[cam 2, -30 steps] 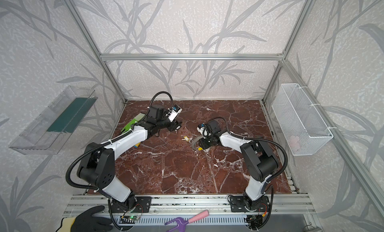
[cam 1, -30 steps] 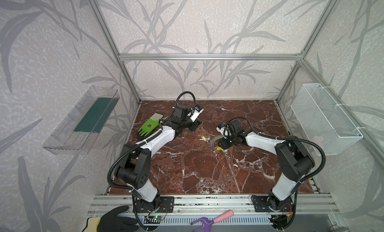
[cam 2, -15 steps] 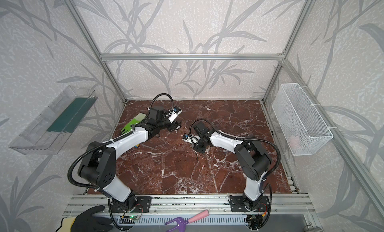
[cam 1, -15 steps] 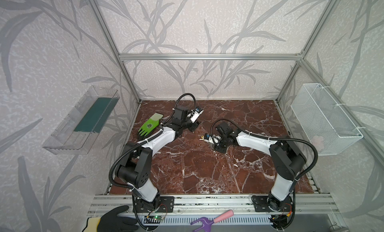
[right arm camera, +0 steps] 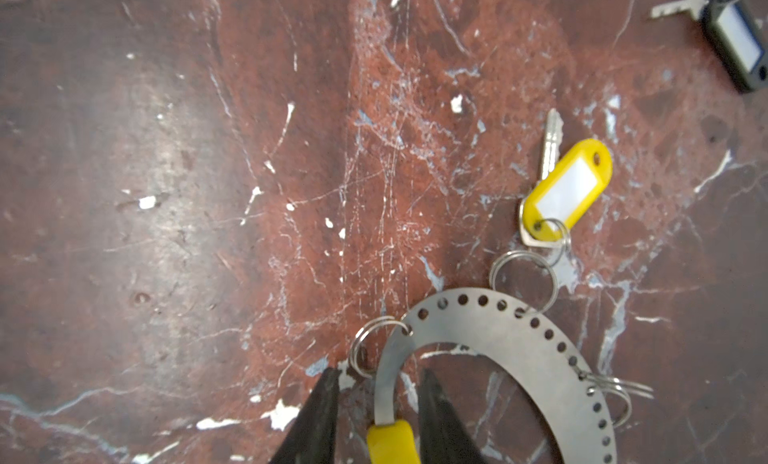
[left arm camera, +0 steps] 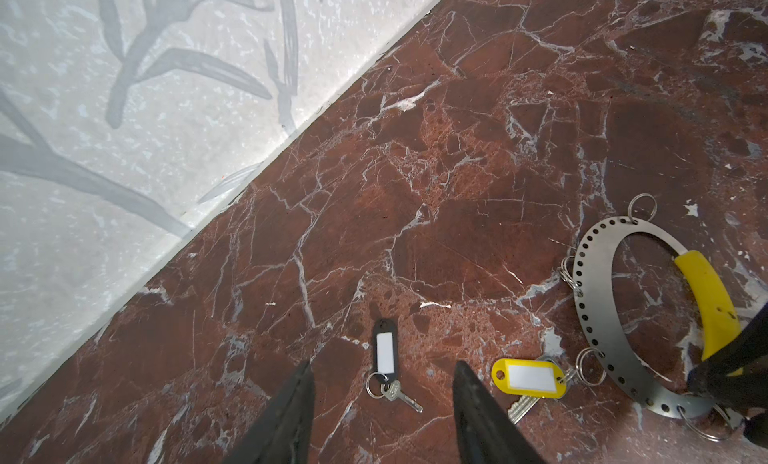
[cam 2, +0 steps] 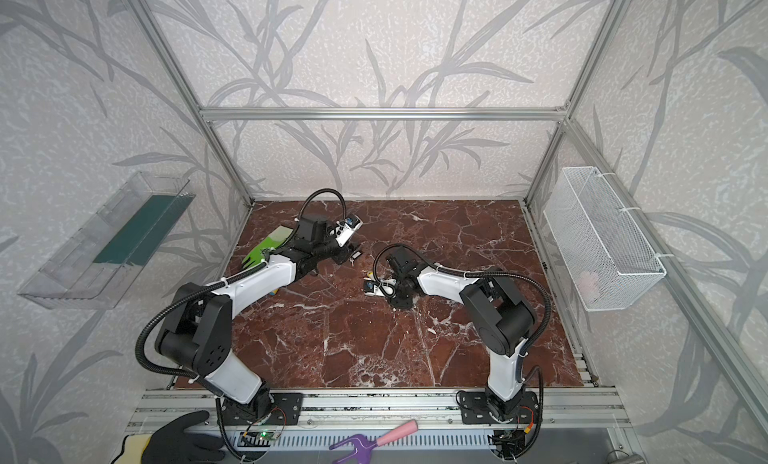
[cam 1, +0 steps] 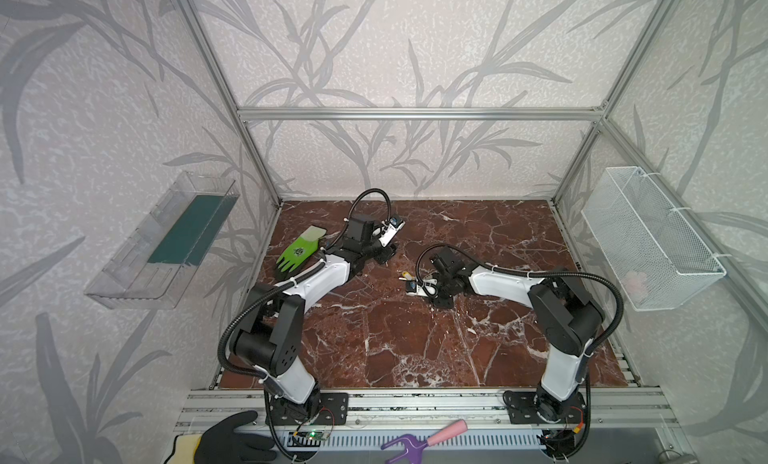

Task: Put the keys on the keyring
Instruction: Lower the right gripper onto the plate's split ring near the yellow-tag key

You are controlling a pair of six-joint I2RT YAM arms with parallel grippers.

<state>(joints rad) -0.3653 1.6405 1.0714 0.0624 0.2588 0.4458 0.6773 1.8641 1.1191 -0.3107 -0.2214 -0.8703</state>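
Keyring [right arm camera: 498, 325]: flat perforated steel, yellow grip; right tool [right arm camera: 380, 372] spread astride rim; left tool [left arm camera: 382, 364] spread

In its own wrist view the right pincer [right arm camera: 380, 372] showed only two fingertips; the rest lay below the edge. The keyring [right arm camera: 494, 316] ran off that same edge, its yellow segment [right arm camera: 390, 441] cut short, and the black-fob key [right arm camera: 735, 38] was clipped at a corner. In the left wrist view the right pincer hid the segment's end. In both top views the yellow-tag key [cam 1: 402, 272] was too small to read.
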